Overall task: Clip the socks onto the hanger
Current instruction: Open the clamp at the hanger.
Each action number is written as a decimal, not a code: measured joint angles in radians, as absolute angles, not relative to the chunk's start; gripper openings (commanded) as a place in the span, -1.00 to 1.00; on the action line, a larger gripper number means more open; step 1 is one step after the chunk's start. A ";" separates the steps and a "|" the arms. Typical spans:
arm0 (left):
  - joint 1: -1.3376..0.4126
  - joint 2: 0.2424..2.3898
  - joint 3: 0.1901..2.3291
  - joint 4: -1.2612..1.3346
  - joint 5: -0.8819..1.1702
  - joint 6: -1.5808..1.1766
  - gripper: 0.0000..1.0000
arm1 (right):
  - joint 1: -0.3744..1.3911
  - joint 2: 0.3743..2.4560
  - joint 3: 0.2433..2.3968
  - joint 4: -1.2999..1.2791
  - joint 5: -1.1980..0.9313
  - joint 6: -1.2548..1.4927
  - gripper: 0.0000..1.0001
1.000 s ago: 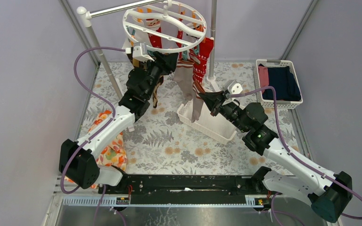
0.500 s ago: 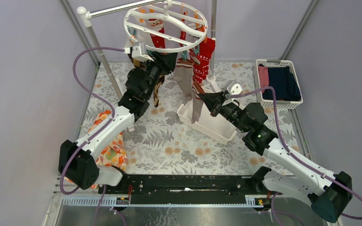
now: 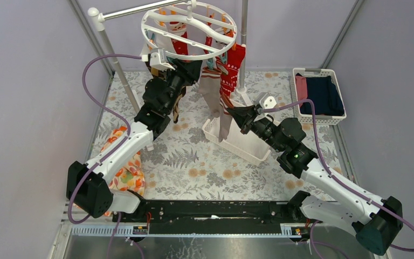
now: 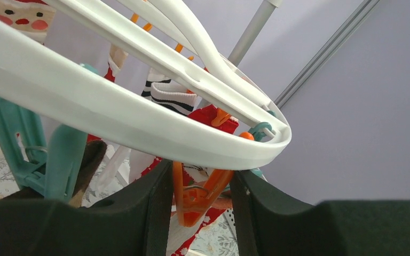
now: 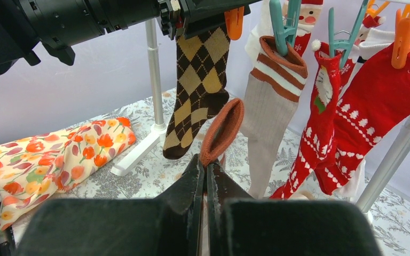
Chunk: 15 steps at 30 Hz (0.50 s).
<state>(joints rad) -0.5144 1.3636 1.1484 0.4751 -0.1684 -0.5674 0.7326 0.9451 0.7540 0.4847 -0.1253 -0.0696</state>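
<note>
The round white hanger (image 3: 194, 58) hangs at the back, with teal and orange clips. Several socks are clipped to it: an argyle one (image 5: 197, 80), a taupe one with a striped cuff (image 5: 269, 101) and red Christmas ones (image 5: 373, 106). My left gripper (image 3: 194, 65) is raised under the ring (image 4: 112, 114). Its fingers touch both handles of an orange clip (image 4: 197, 194), whose lower tips are still together. My right gripper (image 5: 204, 162) is shut on the orange-brown cuff (image 5: 222, 130) of a taupe sock (image 3: 225, 123). It holds the sock below the hanging socks.
A white slatted basket (image 3: 242, 145) lies under the right gripper. A basket of navy and pink clothes (image 3: 319, 94) stands at the back right. An orange floral cloth (image 3: 124, 162) lies at the left. A grey pole (image 3: 116, 59) with its white foot (image 5: 133, 154) stands at the back left.
The right gripper has stayed in place with the taupe sock. The hanger ring has shifted slightly. The left gripper stays at the orange clip.
</note>
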 measured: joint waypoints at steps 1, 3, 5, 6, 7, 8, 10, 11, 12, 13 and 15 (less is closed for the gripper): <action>-0.514 1.364 1.148 0.475 -0.168 -0.567 -0.11 | 0.733 0.945 0.754 0.485 -0.125 -0.070 -1.00; -0.514 1.364 1.148 0.474 -0.168 -0.569 -0.13 | 0.733 0.945 0.754 0.485 -0.126 -0.070 -1.00; -0.513 1.364 1.148 0.474 -0.168 -0.570 -0.15 | 0.733 0.945 0.754 0.485 -0.126 -0.070 -1.00; -0.511 1.364 1.148 0.473 -0.168 -0.571 -0.15 | 0.733 0.945 0.754 0.485 -0.126 -0.070 -1.00; -0.509 1.364 1.148 0.473 -0.168 -0.572 -0.16 | 0.733 0.945 0.754 0.485 -0.126 -0.070 -1.00; -0.509 1.364 1.148 0.472 -0.168 -0.573 -0.16 | 0.733 0.945 0.754 0.485 -0.126 -0.070 -1.00; -0.509 1.364 1.148 0.471 -0.168 -0.574 -0.16 | 0.733 0.945 0.754 0.485 -0.126 -0.070 -1.00; -0.509 1.364 1.148 0.470 -0.168 -0.574 -0.16 | 0.733 0.945 0.754 0.485 -0.126 -0.070 -1.00; -0.509 1.364 1.148 0.470 -0.168 -0.574 -0.17 | 0.733 0.945 0.754 0.485 -0.126 -0.070 -1.00; -0.509 1.364 1.148 0.470 -0.168 -0.574 -0.18 | 0.733 0.945 0.754 0.485 -0.126 -0.070 -1.00; -0.509 1.364 1.148 0.470 -0.168 -0.575 -0.22 | 0.733 0.945 0.754 0.485 -0.126 -0.070 -1.00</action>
<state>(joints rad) -0.5087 1.3636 1.1484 0.4702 -0.1677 -0.5747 0.7326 0.9451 0.7540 0.4850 -0.1257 -0.0700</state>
